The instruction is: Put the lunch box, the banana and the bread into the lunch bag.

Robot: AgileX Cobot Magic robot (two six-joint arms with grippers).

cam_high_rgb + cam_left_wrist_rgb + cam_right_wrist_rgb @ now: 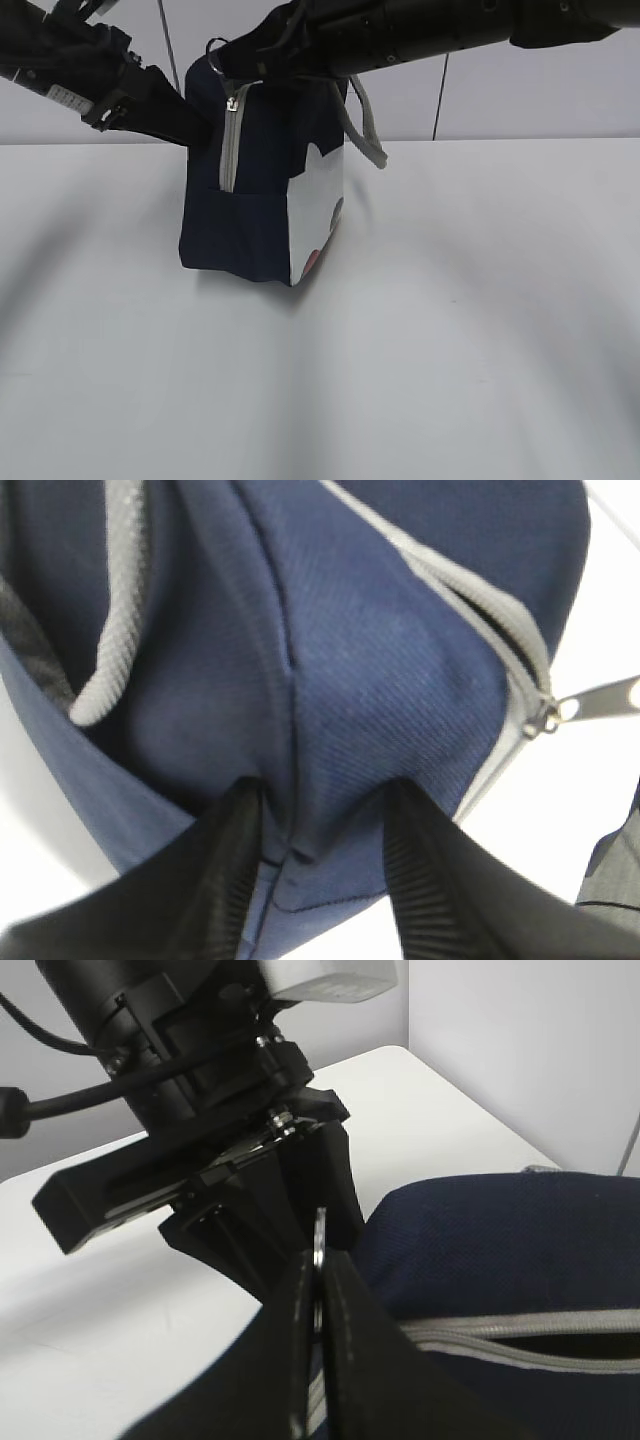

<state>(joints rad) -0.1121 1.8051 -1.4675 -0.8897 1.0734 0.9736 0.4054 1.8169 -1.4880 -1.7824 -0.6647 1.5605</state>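
The bag (262,190) stands upright on the tabletop (480,330), far and left of centre. Left pincer (318,850) grips a fold of its navy end. Right pincer (318,1290) is clenched on the ring pull (319,1235); the zipper (520,1335) gapes slightly (contents hidden). Lunch box, banana and bread are nowhere in view, so I judge packing done or unverifiable, with zipping in hand.

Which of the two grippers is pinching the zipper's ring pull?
The right gripper, shut on the ring pull. The left gripper clamps the lunch bag corner instead.
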